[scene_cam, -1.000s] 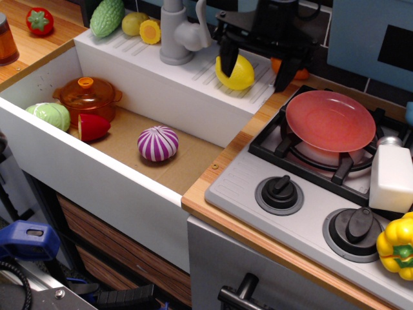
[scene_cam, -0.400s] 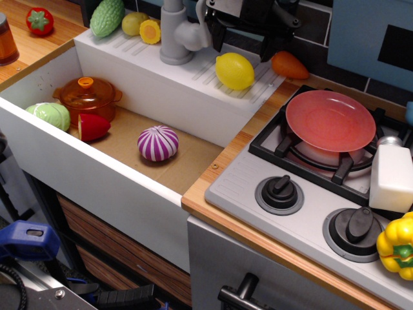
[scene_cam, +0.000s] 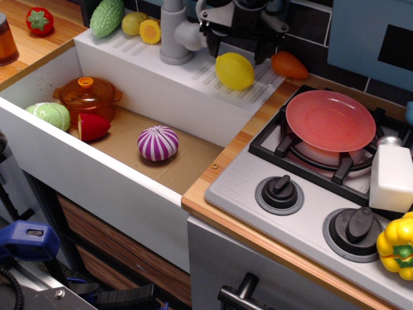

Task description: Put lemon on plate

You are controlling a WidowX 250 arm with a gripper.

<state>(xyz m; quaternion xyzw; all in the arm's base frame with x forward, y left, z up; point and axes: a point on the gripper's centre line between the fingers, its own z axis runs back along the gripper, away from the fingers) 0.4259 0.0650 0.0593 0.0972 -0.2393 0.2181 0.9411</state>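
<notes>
Since a second ago, our claw (scene_cam: 237, 46) has backed away from the lemon (scene_cam: 235, 70); it now hangs just above and behind the fruit, its dark fingers spread wide on either side with nothing between them. Going from near to far relative to the claw: closest to us, well in front of it and to its right, the yellow bell pepper (scene_cam: 396, 245) sits at the stove's edge beside two black knobs (scene_cam: 280, 192), with a white bottle (scene_cam: 392, 176) just behind the pepper. Well in front of the claw and to its left, inside the sink (scene_cam: 97, 174), we see a purple striped onion (scene_cam: 158, 143), a red wedge (scene_cam: 93, 126), a pale green vegetable (scene_cam: 50, 115) and an orange lidded pot (scene_cam: 88, 95). Nearer the claw, to its right, the plate (scene_cam: 330, 120) rests bare on a stove burner, well apart from the lemon. The lemon lies directly beneath the claw on the white ribbed drainboard, untouched by the fingers. An orange carrot-like piece (scene_cam: 289, 64) lies just to the claw's right, and the grey faucet (scene_cam: 175, 33) stands just to its left.
</notes>
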